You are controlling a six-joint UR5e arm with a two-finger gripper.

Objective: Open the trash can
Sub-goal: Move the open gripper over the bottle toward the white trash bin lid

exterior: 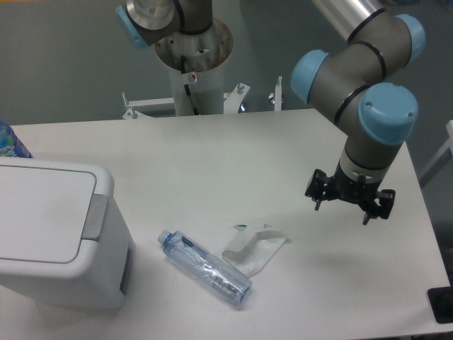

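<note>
The trash can [56,234] is a big boxy white bin at the left edge of the table, its flat lid down and its grey push tab [94,216] on the right side of the lid. My gripper [342,210] hangs above the right part of the table, far from the bin, fingers pointing down. Its two fingers are spread wide apart with nothing between them.
A clear plastic bottle [204,268] lies on its side near the front middle, with a crumpled white wrapper [253,249] just right of it. A blue bottle cap end [10,142] peeks from behind the bin. A black object [441,304] sits at the table's right front corner.
</note>
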